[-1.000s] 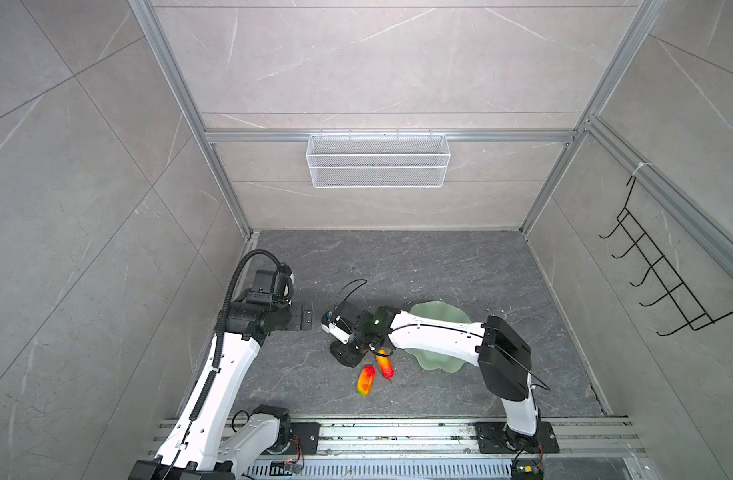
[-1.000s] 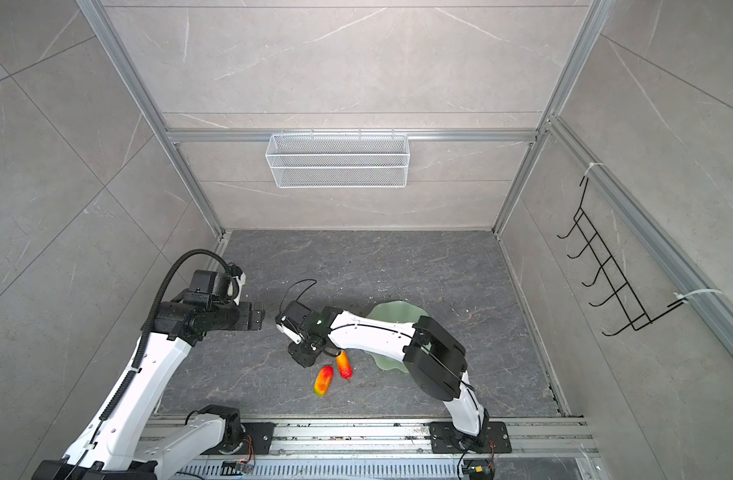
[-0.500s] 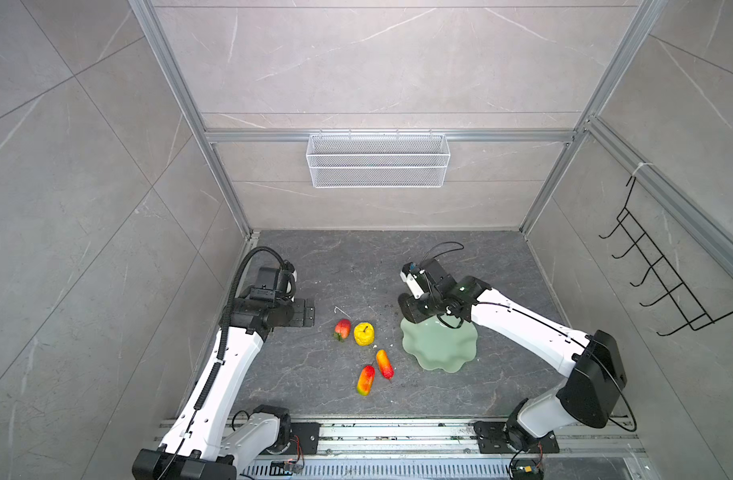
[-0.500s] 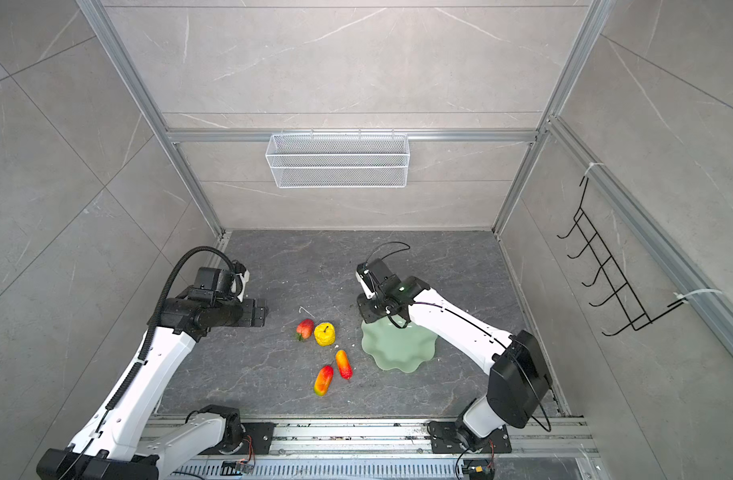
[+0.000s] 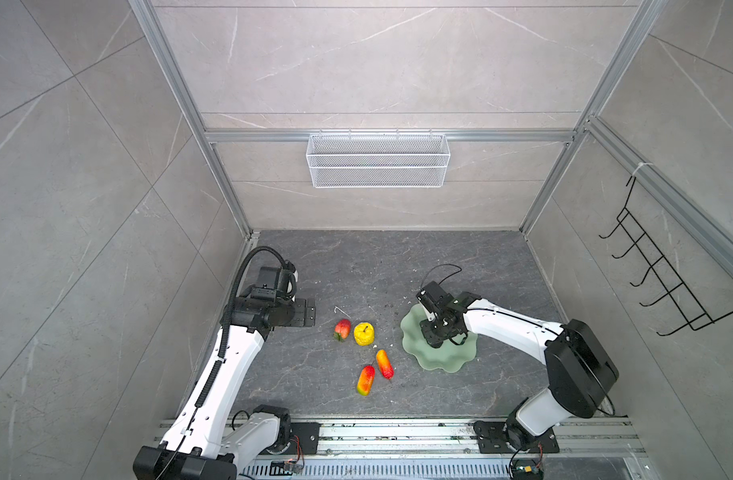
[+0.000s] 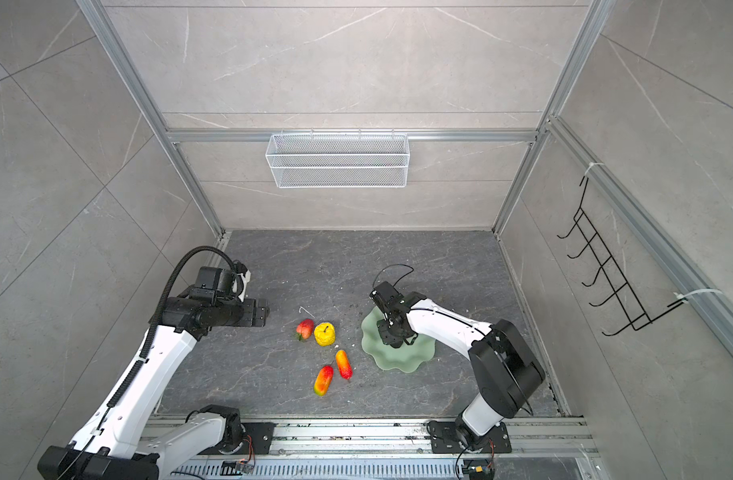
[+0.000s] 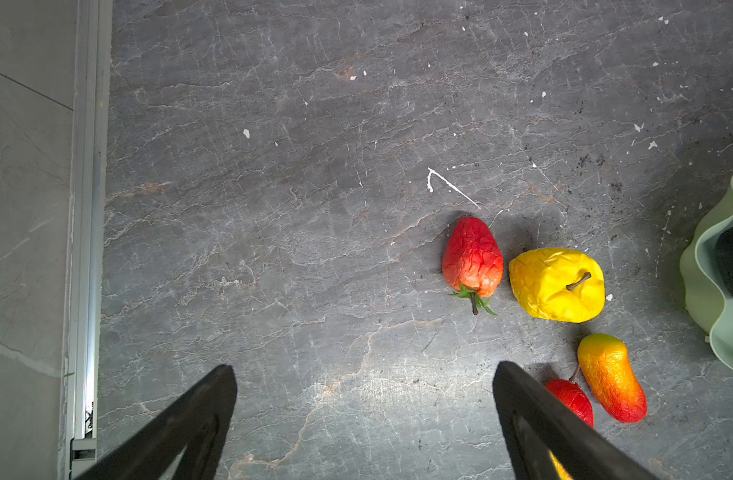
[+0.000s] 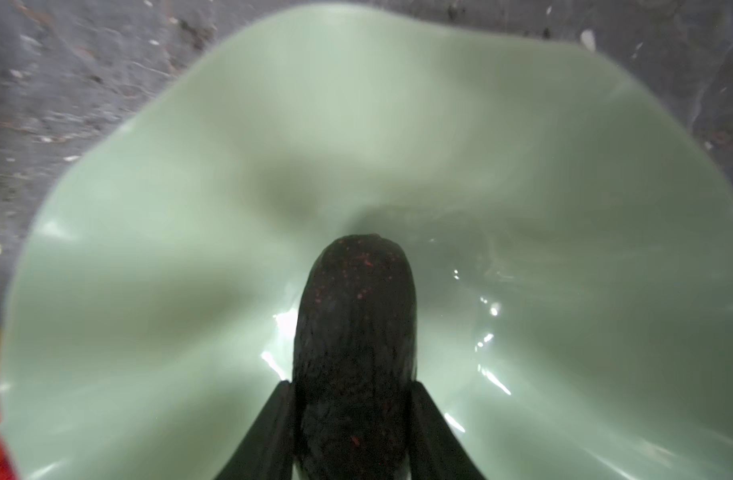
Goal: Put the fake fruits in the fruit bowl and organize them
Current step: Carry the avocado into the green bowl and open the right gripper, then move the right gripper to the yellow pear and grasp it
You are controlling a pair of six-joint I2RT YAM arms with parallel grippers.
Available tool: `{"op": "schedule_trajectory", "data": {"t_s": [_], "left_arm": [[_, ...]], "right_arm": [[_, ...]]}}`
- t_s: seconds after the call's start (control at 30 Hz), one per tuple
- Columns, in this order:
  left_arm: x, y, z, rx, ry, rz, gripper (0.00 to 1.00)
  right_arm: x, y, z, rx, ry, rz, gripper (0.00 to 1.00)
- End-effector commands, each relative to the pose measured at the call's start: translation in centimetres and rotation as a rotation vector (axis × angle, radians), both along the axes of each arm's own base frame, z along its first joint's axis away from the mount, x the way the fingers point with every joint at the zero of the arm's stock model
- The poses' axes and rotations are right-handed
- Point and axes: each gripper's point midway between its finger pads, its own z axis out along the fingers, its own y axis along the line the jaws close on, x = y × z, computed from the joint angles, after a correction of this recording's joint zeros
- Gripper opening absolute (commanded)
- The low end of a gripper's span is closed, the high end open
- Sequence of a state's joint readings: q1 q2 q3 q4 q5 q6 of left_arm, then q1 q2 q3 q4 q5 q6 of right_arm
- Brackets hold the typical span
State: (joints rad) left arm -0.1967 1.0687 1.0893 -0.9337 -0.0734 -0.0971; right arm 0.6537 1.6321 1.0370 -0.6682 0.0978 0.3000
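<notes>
Fruit bowl (image 5: pixel 444 361): pale mint-green with a wavy rim, sitting on the dark stone worktop (image 5: pixel 356 270).

Right gripper (image 8: pixel 352 386): hanging over the bowl's inside and clamping the dark oval fruit (image 8: pixel 356 324) between both fingers. The fruit's free end is pointing toward the bowl's middle. Whether it is touching the bowl's floor cannot be told.

Yellow fruit (image 5: pixel 363 333): bumpy and stemmed, resting on the worktop near the bowl, on its left-arm side.

Red-pink fruit (image 5: pixel 342 329): lying just beside the yellow one, on the side away from the bowl.

Nearer elongated fruit (image 5: pixel 384 363): red-orange, lying just outside the bowl's rim.

Farther elongated fruit (image 5: pixel 365 380): red-yellow-green, lying just beyond the nearer one, away from the bowl.

Left gripper (image 7: pixel 365 370): hovering well apart from the bowl, beyond the red-pink fruit, with its jaws spread wide and gripping nothing.

Wire mesh basket (image 5: pixel 377 160): hanging on the back wall, well apart from the bowl.
</notes>
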Motion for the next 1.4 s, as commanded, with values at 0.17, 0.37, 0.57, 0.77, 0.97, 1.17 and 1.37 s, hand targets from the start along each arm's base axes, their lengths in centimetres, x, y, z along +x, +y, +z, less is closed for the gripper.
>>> {"op": "schedule_trajectory", "data": {"t_s": [0.17, 0.37, 0.57, 0.77, 0.97, 1.17, 1.37], "left_arm": [[0.5, 0.0, 1.3, 0.008, -0.042, -0.014, 1.00], [0.4, 0.1, 1.6, 0.011, -0.045, -0.012, 1.00], [0.3, 0.3, 1.9, 0.021, -0.051, -0.007, 1.00], [0.1, 0.5, 1.9, 0.028, -0.049, -0.003, 1.00], [0.0, 0.6, 2.0, 0.034, -0.056, -0.006, 1.00], [0.1, 0.5, 1.9, 0.035, -0.053, -0.010, 1.00], [0.1, 0.6, 1.6, 0.042, -0.051, -0.009, 1.00]], "right_arm": [[1.4, 0.8, -2.0, 0.026, -0.005, -0.040, 0.13], [2.4, 1.4, -2.6, 0.030, -0.015, -0.033, 0.12], [3.7, 2.2, -2.8, 0.036, -0.034, -0.014, 0.12], [4.9, 3.1, -1.5, 0.050, -0.059, 0.003, 0.23], [4.6, 2.7, 1.3, 0.050, -0.082, 0.030, 0.62], [4.3, 2.7, 7.3, 0.076, -0.153, 0.083, 0.91], [2.2, 7.8, 12.8, 0.196, -0.218, 0.279, 0.99]]}}
